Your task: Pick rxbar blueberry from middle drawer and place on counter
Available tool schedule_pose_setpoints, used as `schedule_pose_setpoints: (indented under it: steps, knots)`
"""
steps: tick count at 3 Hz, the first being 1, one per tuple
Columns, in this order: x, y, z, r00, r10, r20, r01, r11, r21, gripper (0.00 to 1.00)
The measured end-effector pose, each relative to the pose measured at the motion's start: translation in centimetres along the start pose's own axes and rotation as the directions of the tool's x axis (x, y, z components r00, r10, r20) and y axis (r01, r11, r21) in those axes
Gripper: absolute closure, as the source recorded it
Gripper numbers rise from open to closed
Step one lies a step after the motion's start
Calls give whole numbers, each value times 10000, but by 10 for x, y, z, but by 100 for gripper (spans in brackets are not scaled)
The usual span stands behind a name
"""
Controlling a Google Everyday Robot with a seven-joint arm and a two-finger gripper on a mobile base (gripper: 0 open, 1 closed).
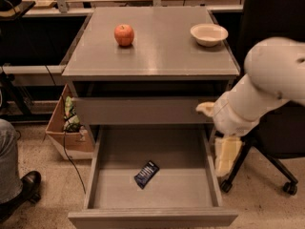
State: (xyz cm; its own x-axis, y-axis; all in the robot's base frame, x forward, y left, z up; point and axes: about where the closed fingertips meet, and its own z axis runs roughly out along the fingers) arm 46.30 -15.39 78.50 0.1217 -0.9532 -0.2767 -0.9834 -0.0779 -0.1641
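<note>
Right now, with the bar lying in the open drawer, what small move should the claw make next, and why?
Probably shift the claw left, across the right wall of the middle drawer, until it is above the rxbar blueberry. The claw hangs at the drawer's right edge, pointing down, while the bar lies near the middle of the floor, well apart from it.
</note>
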Motion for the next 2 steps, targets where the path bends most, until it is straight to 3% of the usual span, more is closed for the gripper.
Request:
schedule_pose_setpoints:
  steps: [1,2]
  knots:
    - [-20,15,69,9956,-756,546,786,9954,-549,0]
    - [-20,15,69,9956,-762,548,792,9953,-551,0]
